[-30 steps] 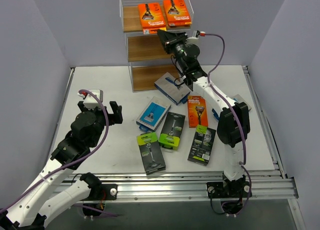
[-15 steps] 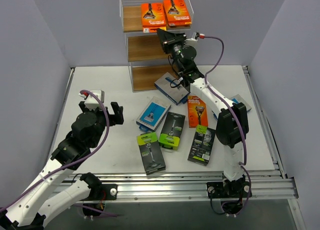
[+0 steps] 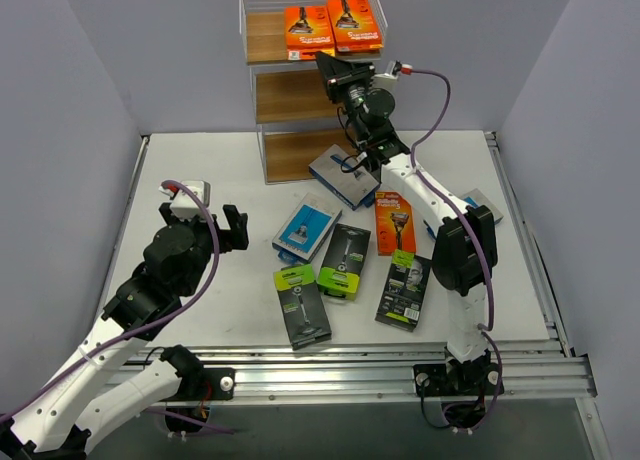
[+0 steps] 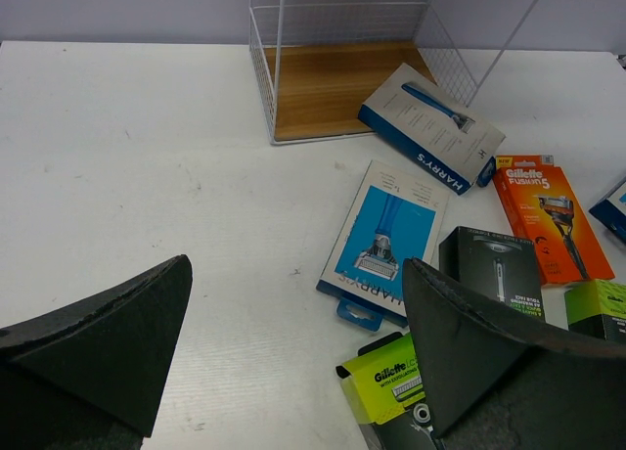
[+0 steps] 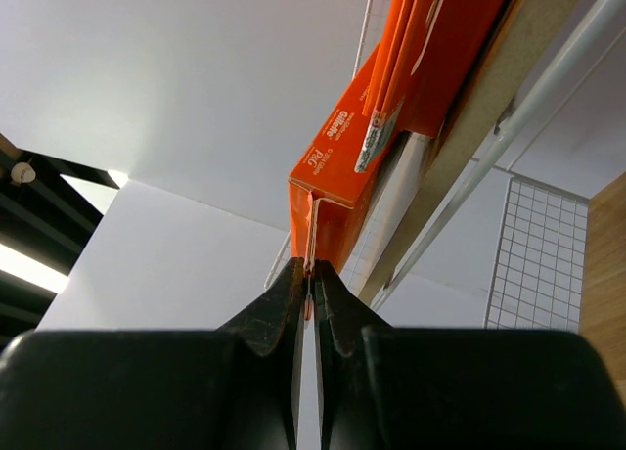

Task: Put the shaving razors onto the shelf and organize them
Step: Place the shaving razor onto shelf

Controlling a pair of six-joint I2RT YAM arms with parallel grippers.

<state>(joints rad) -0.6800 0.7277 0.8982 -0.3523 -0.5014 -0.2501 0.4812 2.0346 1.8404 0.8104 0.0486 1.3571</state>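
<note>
Razors in orange card are my right gripper's [image 5: 310,269] business. Its fingers are pinched tight on the thin tab of the left orange pack [image 5: 337,191]. That pack lies on the top tier of the shelf [image 3: 262,100], directly at my fingertips, with its near end poking out past the board. On its side, just above my fingertips, I read "Gillette" and "P&G". The second orange pack [image 3: 354,23] lies flat just beside it on the same tier, inside the wire rails. My right arm stretches up and forward from the table [image 3: 200,170], with the wrist tipped so the fingers meet the pack from below.

My left gripper [image 4: 295,262] hangs high over the table, jaws spread wide with nothing between them, on an arm folded back near its base. Ahead of it, slightly right, lies a blue-and-white pack [image 4: 386,240] lettered "HARRY'S". Beyond that, a second blue-and-white pack [image 4: 430,127] with the same name sits at the front corner of the shelf's bottom tier. Farther right is a third orange pack [image 4: 551,215] marked "Gillette Fusion5". Close by my right finger are a black pack [image 4: 492,264] and a lime-green-topped pack [image 4: 391,377] reading "Gillette".
</note>
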